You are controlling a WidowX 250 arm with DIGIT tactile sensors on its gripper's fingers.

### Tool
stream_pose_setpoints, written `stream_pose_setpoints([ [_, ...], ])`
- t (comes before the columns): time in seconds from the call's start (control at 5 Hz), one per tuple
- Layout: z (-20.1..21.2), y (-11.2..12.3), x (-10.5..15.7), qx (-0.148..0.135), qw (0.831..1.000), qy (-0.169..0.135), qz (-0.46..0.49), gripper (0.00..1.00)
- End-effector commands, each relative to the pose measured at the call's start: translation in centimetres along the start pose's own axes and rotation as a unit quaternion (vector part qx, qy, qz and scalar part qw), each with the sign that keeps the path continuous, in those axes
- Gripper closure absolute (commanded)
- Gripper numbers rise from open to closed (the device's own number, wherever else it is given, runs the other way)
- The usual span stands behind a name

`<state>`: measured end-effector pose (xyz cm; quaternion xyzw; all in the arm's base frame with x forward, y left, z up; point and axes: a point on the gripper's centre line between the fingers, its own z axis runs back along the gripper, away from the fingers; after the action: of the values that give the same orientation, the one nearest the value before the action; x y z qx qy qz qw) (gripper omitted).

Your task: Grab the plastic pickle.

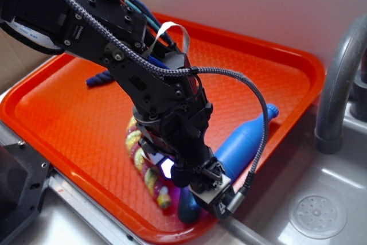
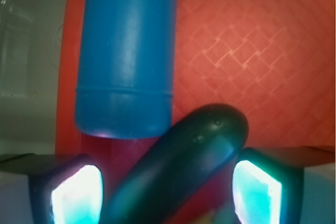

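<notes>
— Why so low at the near rim of the orange plastic tray (image 1: 69, 107)?
— Evidently to straddle the glossy dark teal-green oblong plastic pickle (image 2: 184, 166): the black gripper (image 2: 168, 190) has its glowing pads (image 2: 76, 195) apart either side, untouched. It lies slantwise beside the blue plastic bottle's (image 2: 126, 51) base.

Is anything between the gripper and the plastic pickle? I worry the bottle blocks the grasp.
Nothing visible does. In the wrist view the plastic pickle already lies between the open gripper fingers. The blue bottle lies just beyond the pickle's end on the orange tray, outside the fingers' gap.
</notes>
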<state>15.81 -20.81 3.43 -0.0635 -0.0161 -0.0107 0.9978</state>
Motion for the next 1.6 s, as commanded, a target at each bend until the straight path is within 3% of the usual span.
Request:
stream_pose_setpoints([
  [0.0,-1.1,-0.5,-1.0,-0.014,1.000,0.026,0.004,0.26],
  [0.2,-0.6,0.3,-1.1,-0.020,1.000,0.022,-0.007,1.00],
  [0.6,2.0,3.0,-1.5,0.005,0.999,-0.016,-0.048,1.00],
  [0.8,4.5,5.7,-1.8,0.040,0.998,-0.001,-0.041,1.00],
  [1.0,5.3,8.6,-1.7,0.020,1.000,-0.007,-0.004,1.00],
  [1.4,3.3,9.5,-0.7,0.033,0.999,0.016,-0.016,1.00],
])
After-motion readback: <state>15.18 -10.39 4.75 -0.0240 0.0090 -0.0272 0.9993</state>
